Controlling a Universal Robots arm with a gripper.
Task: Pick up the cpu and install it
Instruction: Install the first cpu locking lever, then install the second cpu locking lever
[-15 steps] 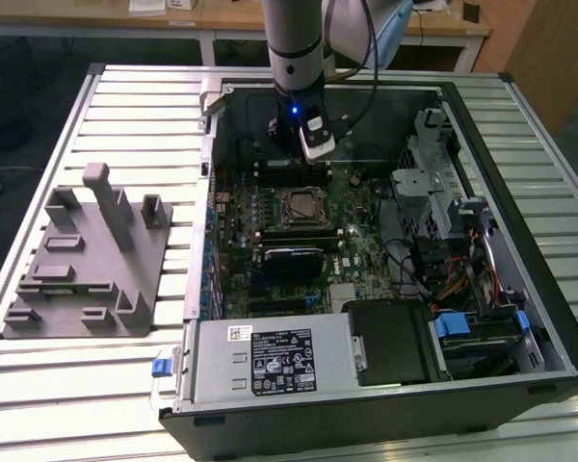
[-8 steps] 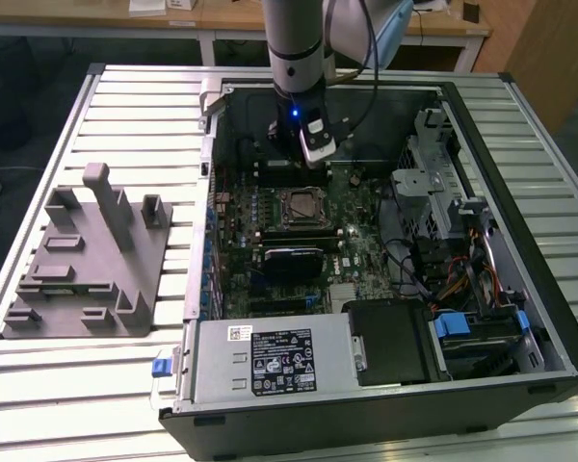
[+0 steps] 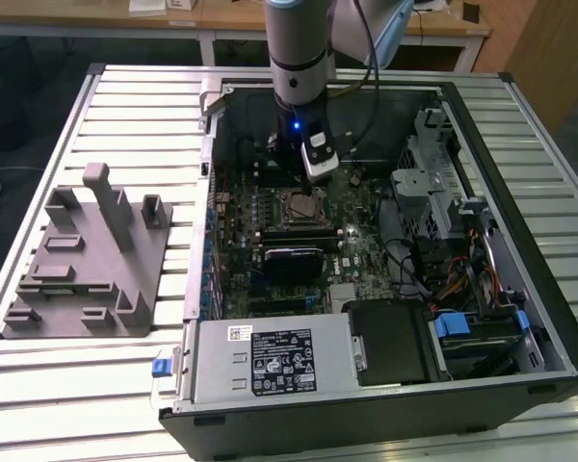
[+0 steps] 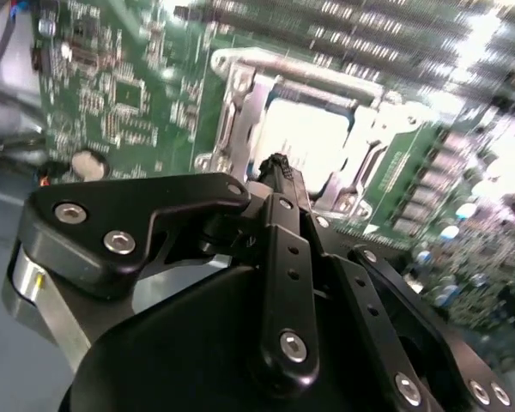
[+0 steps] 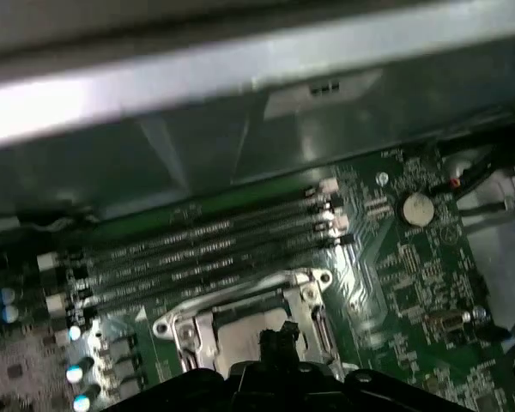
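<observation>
One cpu [image 4: 305, 142] sits in its motherboard socket at upper centre of the second wrist view, just beyond my tool [image 4: 279, 167], whose fingertips are closed together, empty.

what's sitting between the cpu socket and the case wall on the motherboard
In the first wrist view, a row of long memory slots runs between the metal-framed socket and the grey case wall.

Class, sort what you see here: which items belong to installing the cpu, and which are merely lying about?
Belongs to the job:
cpu, in the socket
gripper, above the cpu
motherboard

Lying about:
grey fixture block on the table
power supply
drive cage
</observation>
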